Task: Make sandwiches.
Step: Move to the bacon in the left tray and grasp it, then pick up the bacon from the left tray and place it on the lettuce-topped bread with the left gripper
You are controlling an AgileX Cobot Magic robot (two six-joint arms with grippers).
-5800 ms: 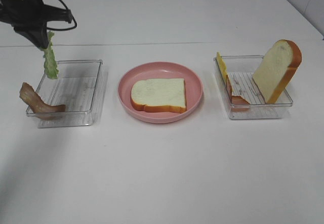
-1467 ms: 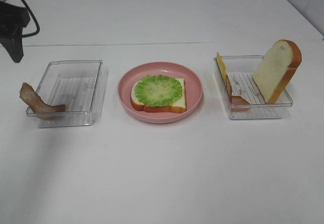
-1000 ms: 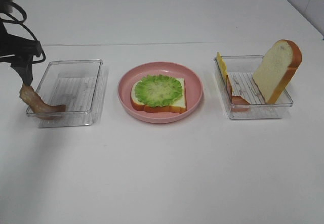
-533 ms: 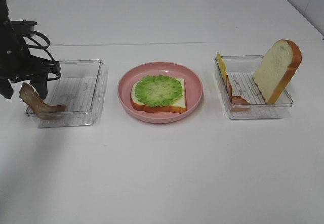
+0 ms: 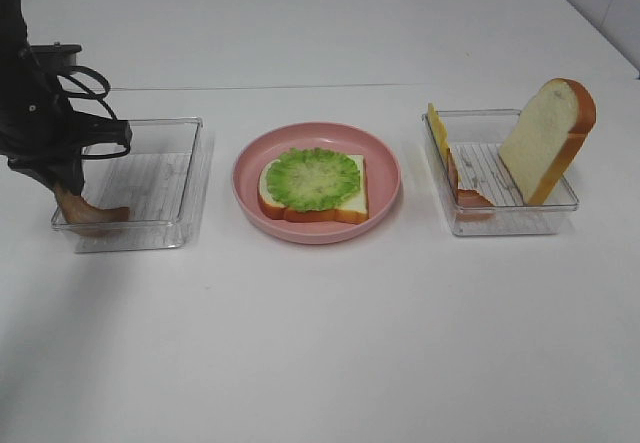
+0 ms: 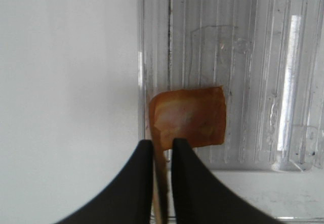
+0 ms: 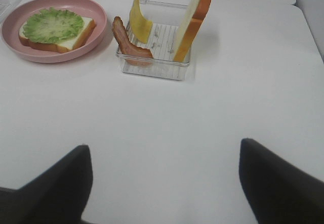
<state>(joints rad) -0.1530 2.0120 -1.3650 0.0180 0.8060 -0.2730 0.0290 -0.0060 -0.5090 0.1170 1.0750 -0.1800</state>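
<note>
The upper end of the bacon strip [image 5: 97,213] is hidden in the high view by the black left gripper [image 5: 62,185]. Only its low end is seen, lying in the near left corner of the left tray [image 5: 197,153]. The left arm is cut off by the edge of that view, and the right gripper is not seen there at all.

In the left wrist view, the left gripper [image 6: 161,145] is seen closing on the thin edge of the bacon strip [image 6: 190,118]. The flat end lies on the ribbed floor of the left tray [image 6: 253,57], just inside its wall. It may still be resting there, but this is hard to tell.

In the right wrist view, the right gripper [image 7: 164,183] is seen wide open over bare table, with nothing in it. The second bacon strip [image 7: 129,42] is shown clearly there, while in the high view the second bacon strip [image 5: 465,195] is half hidden by the wall of the right tray [image 5: 500,225]. The cheese [image 5: 436,128] and the upright bread slice [image 5: 548,138] are also kept in that tray.

The sandwich [image 5: 315,208] is found on the pink plate [image 5: 385,178]. So far it is made of one bread slice with lettuce [image 5: 312,178] on top.

Half a second ago, the left jaws were held apart around the raised end of the strip. Now they are closing on it.
</note>
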